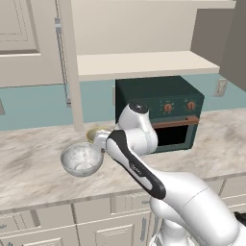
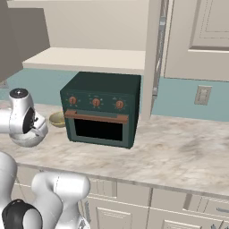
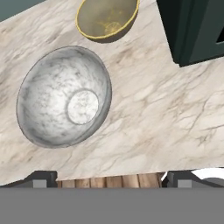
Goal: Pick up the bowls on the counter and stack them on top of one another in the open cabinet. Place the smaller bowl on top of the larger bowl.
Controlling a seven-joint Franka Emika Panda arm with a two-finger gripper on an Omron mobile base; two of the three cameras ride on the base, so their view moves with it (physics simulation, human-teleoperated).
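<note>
The larger bowl (image 3: 63,96) is grey-white marbled and stands upright and empty on the counter (image 3: 153,113). Just behind it sits the smaller bowl (image 3: 107,17), yellowish-tan, close to the oven's corner. My gripper (image 3: 111,179) hangs above the counter, looking down beside the larger bowl; its fingertips (image 3: 41,179) stand wide apart with nothing between them. From the left base the larger bowl (image 1: 81,159) lies left of my forearm, which partly covers the smaller bowl (image 1: 96,133). From the right base my hand hovers over the larger bowl (image 2: 26,141). The open cabinet (image 1: 144,65) has a bare pale shelf above.
A dark green oven (image 1: 158,110) stands on the counter right of the bowls, directly under the cabinet shelf. A cabinet side post (image 1: 72,72) comes down to the counter behind the bowls. The counter's front edge lies close under my hand.
</note>
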